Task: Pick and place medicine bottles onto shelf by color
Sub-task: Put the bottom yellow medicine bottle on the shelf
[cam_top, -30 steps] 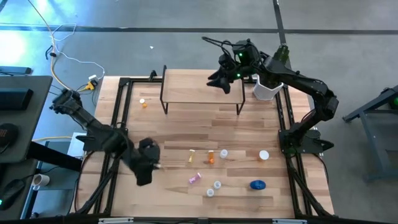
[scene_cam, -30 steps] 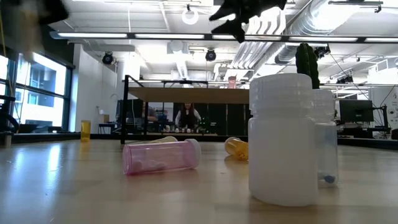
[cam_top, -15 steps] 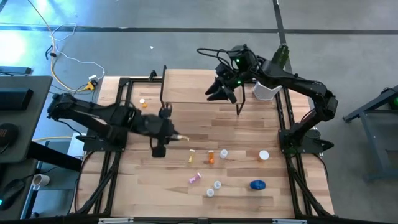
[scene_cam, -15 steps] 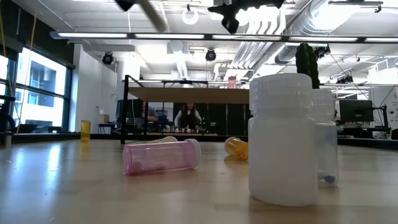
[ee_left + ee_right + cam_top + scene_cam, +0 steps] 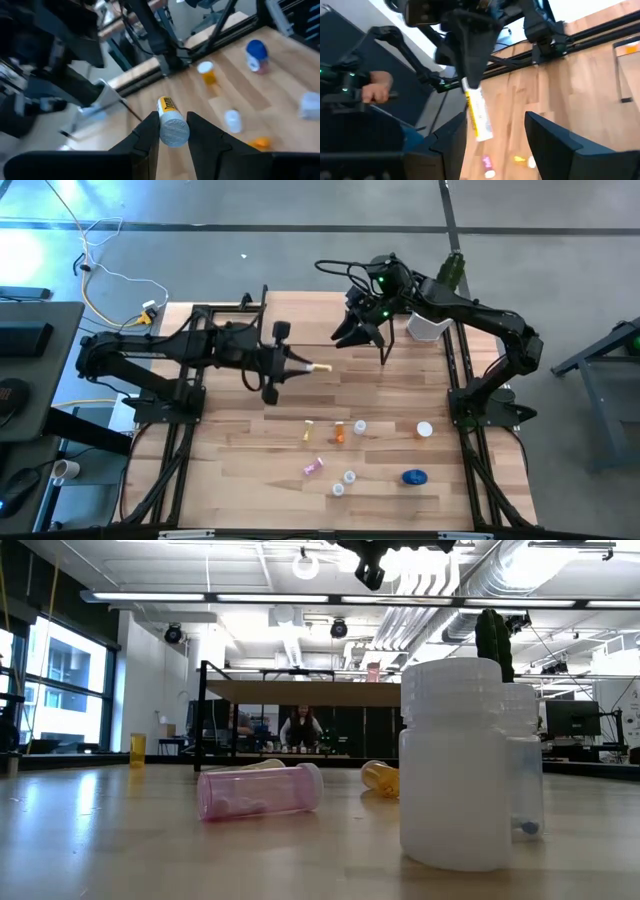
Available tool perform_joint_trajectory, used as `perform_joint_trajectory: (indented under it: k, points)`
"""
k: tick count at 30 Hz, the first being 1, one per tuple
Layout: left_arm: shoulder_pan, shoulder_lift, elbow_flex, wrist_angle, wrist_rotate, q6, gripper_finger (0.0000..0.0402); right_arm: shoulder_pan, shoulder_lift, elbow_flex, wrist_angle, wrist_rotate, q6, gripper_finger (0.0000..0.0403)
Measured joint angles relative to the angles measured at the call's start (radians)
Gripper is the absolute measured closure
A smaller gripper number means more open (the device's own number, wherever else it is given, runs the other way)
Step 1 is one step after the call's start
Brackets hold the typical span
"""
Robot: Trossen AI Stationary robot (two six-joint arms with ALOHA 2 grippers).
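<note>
Since a second earlier the left arm had swung from the counter's front-left area up toward the middle, carrying a yellowish bottle (image 5: 318,367) with it, while the right arm shifted only slightly above the shelf (image 5: 320,320). Left fingers (image 5: 150,131) were closed on that yellowish bottle, gripping it near its grey-white cap, held in the air just in front of the shelf's front edge. Right fingers (image 5: 547,142) stood apart with nothing between them, poised over the shelf's right end near the counter's far edge. On the counter (image 5: 400,390), the remaining bottles lay scattered toward the front right: a yellow one (image 5: 309,431), an orange one (image 5: 340,432), a white-capped one (image 5: 359,426) and another orange one with a white lid (image 5: 424,430) in a loose row, then a pink bottle (image 5: 313,467), two clear ones (image 5: 349,477) and the blue jar (image 5: 414,477) nearer the front edge. A small orange bottle (image 5: 231,346) stood alone near the far-left corner. A white pot (image 5: 425,326) sat at the far-right corner beside the shelf
</note>
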Motion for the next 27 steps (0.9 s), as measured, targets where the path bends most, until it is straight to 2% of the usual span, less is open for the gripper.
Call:
perform_joint_trajectory:
  k: [6,10,17,27]
  points:
    - [0.052,0.015,-0.001,0.062,0.001,0.169,0.0326,-0.001,0.000,0.000,0.019,-0.101,0.029,0.0213]
    - [0.074,0.027,-0.001,0.082,0.009,0.214,0.0326,-0.009,0.000,0.000,0.121,-0.109,0.100,0.0213]
    - [0.133,0.034,-0.001,0.072,0.149,0.216,0.0326,-0.050,0.000,0.000,0.302,-0.110,0.188,0.0213]
    - [0.168,0.047,-0.001,0.062,0.284,0.249,0.0326,-0.049,0.057,0.000,0.291,-0.199,0.183,0.0213]
